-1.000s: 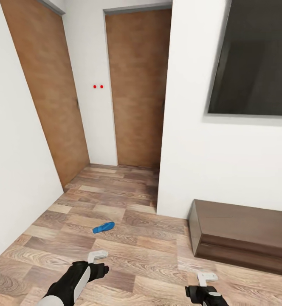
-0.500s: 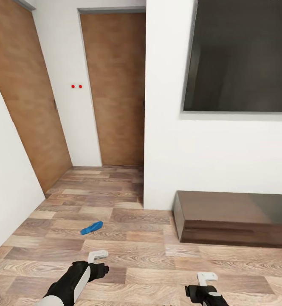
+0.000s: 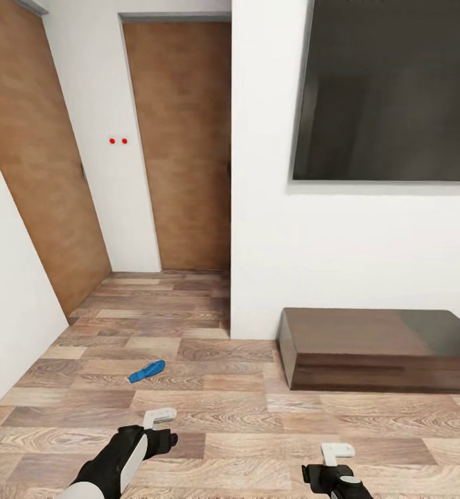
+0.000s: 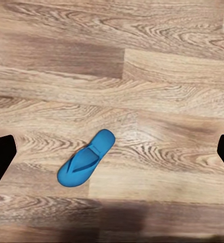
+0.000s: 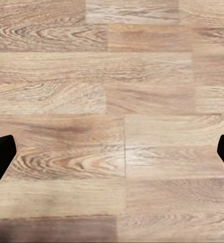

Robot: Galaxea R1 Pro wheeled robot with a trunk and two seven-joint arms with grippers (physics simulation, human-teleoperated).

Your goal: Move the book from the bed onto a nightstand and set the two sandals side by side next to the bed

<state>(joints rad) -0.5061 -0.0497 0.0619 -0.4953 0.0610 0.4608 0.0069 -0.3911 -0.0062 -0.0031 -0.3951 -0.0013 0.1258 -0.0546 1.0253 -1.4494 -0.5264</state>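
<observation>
One blue sandal [image 3: 147, 371] lying flat on the wood-plank floor [image 3: 216, 416] at eleven o'clock from the left gripper [image 3: 159, 416], both grippers hanging wide open, right gripper [image 3: 338, 451] over bare planks, low dark wooden cabinet [image 3: 379, 348] sitting at two o'clock.

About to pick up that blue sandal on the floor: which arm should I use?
Left, probably. The sandal lies on the wood floor ahead of the left pincer, whose wrist camera has it in view. The right pincer is off to the other side, nearer the low dark cabinet.
</observation>
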